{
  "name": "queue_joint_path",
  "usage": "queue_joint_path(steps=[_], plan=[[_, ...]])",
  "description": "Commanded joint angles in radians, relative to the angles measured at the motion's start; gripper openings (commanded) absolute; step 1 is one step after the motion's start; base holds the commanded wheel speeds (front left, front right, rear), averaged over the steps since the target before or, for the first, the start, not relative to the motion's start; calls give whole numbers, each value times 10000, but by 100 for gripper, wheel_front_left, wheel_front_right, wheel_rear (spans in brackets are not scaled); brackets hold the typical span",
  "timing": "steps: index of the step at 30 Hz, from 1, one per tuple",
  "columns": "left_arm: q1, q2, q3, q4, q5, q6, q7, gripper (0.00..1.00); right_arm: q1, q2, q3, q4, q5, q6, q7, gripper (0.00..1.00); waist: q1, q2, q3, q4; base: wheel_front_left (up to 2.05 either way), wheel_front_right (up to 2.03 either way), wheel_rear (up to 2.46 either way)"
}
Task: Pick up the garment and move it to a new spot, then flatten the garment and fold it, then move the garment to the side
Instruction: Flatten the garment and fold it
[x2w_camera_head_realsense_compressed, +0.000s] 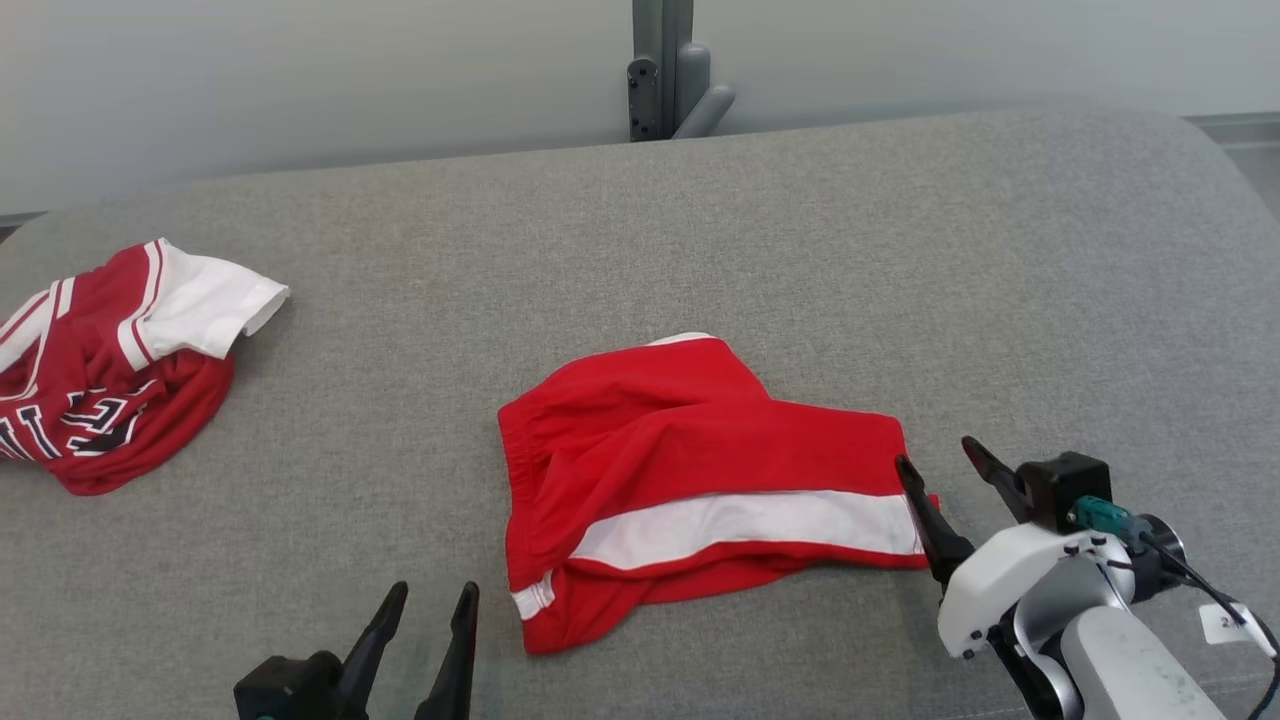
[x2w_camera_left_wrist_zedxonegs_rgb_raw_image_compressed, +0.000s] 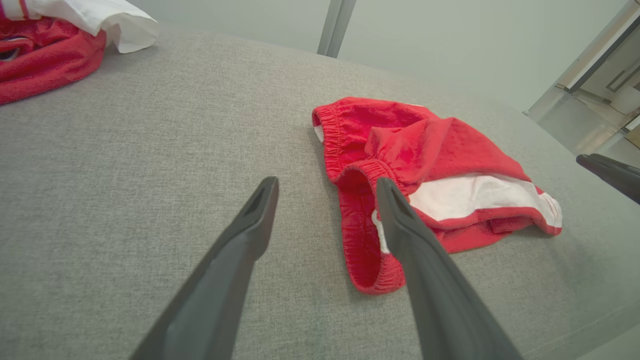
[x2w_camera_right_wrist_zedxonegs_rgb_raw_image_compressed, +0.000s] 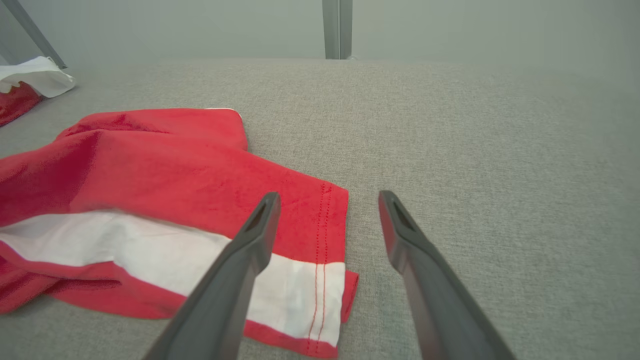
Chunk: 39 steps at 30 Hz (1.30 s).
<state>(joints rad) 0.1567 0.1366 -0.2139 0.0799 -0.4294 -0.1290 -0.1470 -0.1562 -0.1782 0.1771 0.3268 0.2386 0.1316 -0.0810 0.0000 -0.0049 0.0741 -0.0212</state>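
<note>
A grey fabric surface (x2w_camera_head_realsense_compressed: 700, 230) carries shorts (x2w_camera_head_realsense_compressed: 680, 440) and jersey (x2w_camera_head_realsense_compressed: 100, 380).

The jersey (x2w_camera_head_realsense_compressed: 110, 380) runs off the head view's left edge, its lettering unreadable. The red shorts (x2w_camera_head_realsense_compressed: 690, 470) lie doubled over, hiding their lower layers; the right wrist view's left edge cuts off their waistband end. The left gripper (x2w_camera_head_realsense_compressed: 434, 592) is cut at its body by the head view's bottom edge. The cable tag (x2w_camera_head_realsense_compressed: 1225, 622) on the right arm is too small to read.

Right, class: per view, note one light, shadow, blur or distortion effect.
Head view: soft even light, faint shadow under the red shorts. Left wrist view: wide-angle stretch, hazy lower right corner. Right wrist view: hazy far wall, right gripper's fingers loom large.
</note>
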Motion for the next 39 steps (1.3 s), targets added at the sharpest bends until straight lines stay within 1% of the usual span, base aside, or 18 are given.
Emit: queue_joint_path(steps=[1, 3, 4, 9, 19, 30, 39], plan=[[-173, 122, -102, -12, -145, -13, 148, 100, -170, -138, 153, 123, 77, -18, 232, 100, 0, 49, 284, -85, 0, 0, 0], [-398, 339, -537, -12, -682, -14, 694, 100, -736, -206, 493, 396, 395, -18, 846, 100, 0, 49, 549, -86, 0, 0, 0], [-468, 407, -675, -33, -861, -14, 840, 100, -879, -261, 577, 478, 420, -18, 977, 100, 0, 49, 623, -70, 0, 0, 0], [-724, 681, -1027, -144, -1390, -15, 1173, 100, -1182, -299, 770, 786, 741, -18, 1215, 100, 0, 49, 822, -5, 0, 0, 0], [-978, 937, -1439, -228, -1758, -16, 1353, 100, -1304, -300, 896, 1103, 1013, -18, 1191, 100, 0, 49, 978, -93, 0, 0, 0], [-1162, 1152, -1810, -314, -2073, -16, 1498, 100, -1473, -231, 1109, 1454, 1158, -18, 1046, 100, 0, 49, 1201, -45, 0, 0, 0], [-1312, 1323, -2124, -237, -2345, -17, 1416, 100, -1647, -219, 1319, 1729, 1284, -17, 861, 100, 0, 49, 1319, 3, 0, 0, 0]])
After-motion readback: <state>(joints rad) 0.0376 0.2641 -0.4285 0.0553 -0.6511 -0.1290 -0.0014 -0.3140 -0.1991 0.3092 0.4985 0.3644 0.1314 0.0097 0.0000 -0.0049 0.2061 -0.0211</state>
